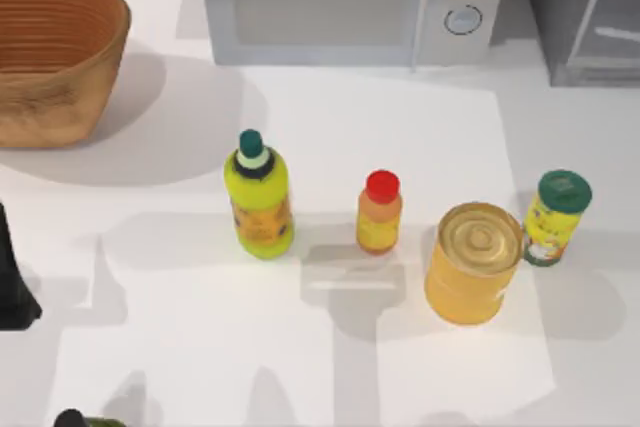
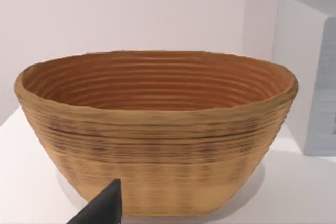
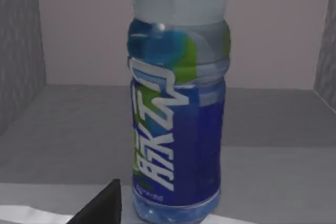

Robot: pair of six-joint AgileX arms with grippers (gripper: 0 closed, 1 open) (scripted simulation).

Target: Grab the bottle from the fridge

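The bottle (image 3: pixel 176 108) stands upright and close ahead in the right wrist view. It is pale and see-through, with a blue and green label, and its top is cut off by the picture's edge. It rests on the grey floor of the fridge (image 3: pixel 63 129), with grey walls on both sides. A dark part of my right gripper (image 3: pixel 102 205) pokes in near the bottle's base, apart from it. In the top view the fridge (image 1: pixel 585 17) stands at the back right corner. My left arm (image 1: pixel 12 282) stays parked at the left edge.
A woven basket (image 1: pixel 55 57) sits back left, and the left wrist view faces it (image 2: pixel 157 129). A light-grey microwave (image 1: pixel 350 2) stands at the back. On the table stand a yellow-green bottle (image 1: pixel 260 197), an orange bottle (image 1: pixel 380 212), a yellow can (image 1: pixel 472 262) and a green-capped jar (image 1: pixel 557 217).
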